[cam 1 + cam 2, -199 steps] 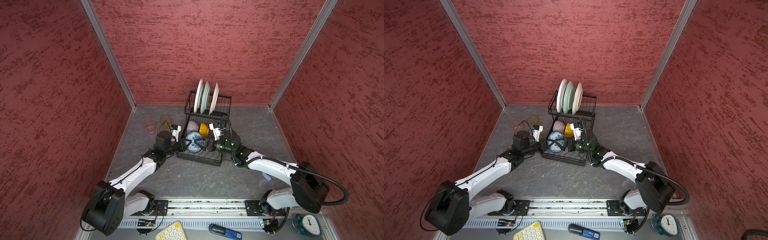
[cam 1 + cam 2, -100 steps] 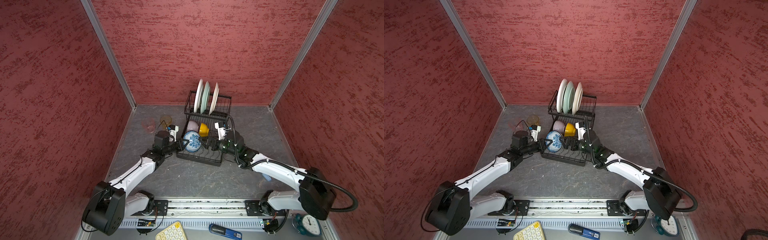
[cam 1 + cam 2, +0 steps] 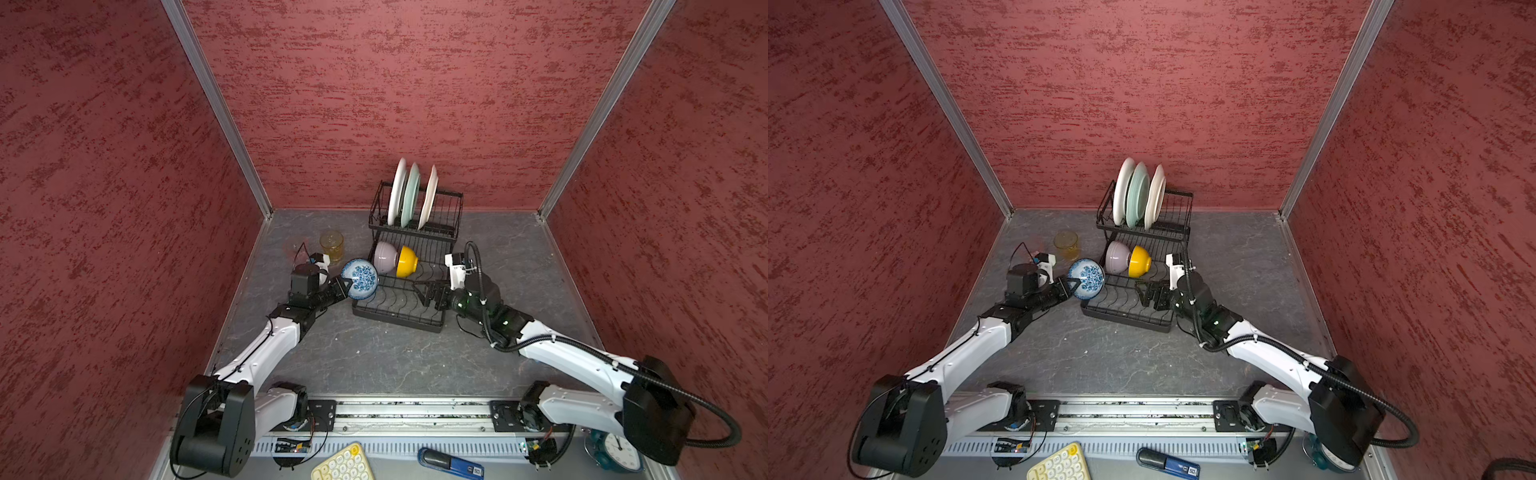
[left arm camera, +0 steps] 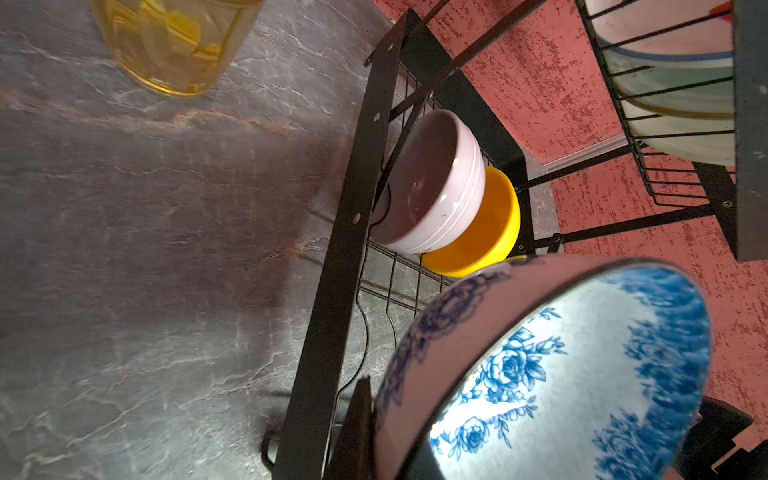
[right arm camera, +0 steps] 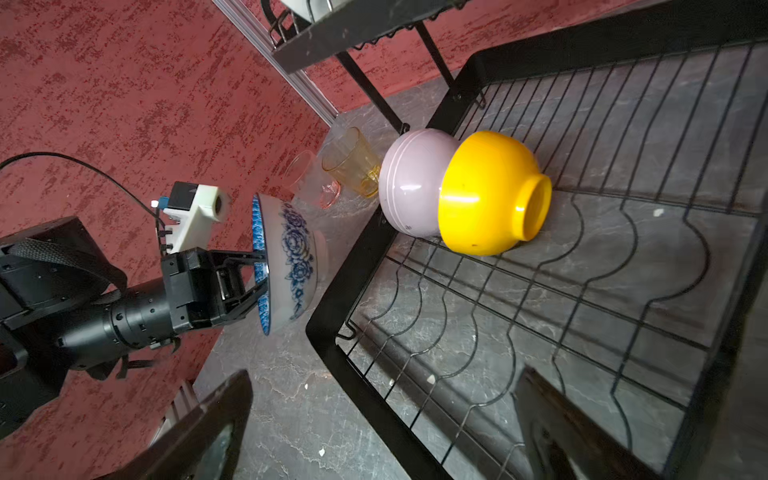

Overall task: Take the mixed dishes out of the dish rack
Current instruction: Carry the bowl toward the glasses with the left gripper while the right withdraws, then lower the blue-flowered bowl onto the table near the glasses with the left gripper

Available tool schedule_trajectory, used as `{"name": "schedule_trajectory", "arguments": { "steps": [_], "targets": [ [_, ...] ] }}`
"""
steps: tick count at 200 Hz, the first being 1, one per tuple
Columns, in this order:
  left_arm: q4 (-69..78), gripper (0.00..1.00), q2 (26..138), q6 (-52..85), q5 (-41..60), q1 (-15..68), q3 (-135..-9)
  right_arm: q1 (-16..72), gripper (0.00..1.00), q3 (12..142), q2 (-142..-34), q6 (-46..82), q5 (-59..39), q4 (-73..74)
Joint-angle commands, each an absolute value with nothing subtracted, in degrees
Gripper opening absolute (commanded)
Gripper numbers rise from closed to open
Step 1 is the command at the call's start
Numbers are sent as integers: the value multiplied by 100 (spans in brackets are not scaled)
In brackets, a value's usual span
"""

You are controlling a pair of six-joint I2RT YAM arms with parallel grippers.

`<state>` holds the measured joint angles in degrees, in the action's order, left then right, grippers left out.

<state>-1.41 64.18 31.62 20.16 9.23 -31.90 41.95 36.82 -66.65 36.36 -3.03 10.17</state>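
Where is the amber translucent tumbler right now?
In both top views the amber translucent tumbler stands upright on the grey tabletop, just left of the black wire dish rack, beside the pink tumbler.

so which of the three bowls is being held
The blue-and-white patterned bowl, gripped at its rim by the left end effector; the lilac bowl and yellow bowl lie in the rack.
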Motion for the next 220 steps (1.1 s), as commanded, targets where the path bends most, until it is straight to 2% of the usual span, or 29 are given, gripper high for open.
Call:
{"name": "schedule_trajectory", "arguments": {
  "steps": [1,134,220],
  "targets": [
    [-270,0,6122,2989,1750,804,-3235,4221,99,3550,-6505,3524,-3,954],
    [-921,0,5818,2997,1213,-308,-2842,4226,99,3181,-6179,3542,147,893],
    [-1052,0,6290,2830,666,-574,-2846,4227,99,3148,-6180,3576,253,783]
  ]
}}
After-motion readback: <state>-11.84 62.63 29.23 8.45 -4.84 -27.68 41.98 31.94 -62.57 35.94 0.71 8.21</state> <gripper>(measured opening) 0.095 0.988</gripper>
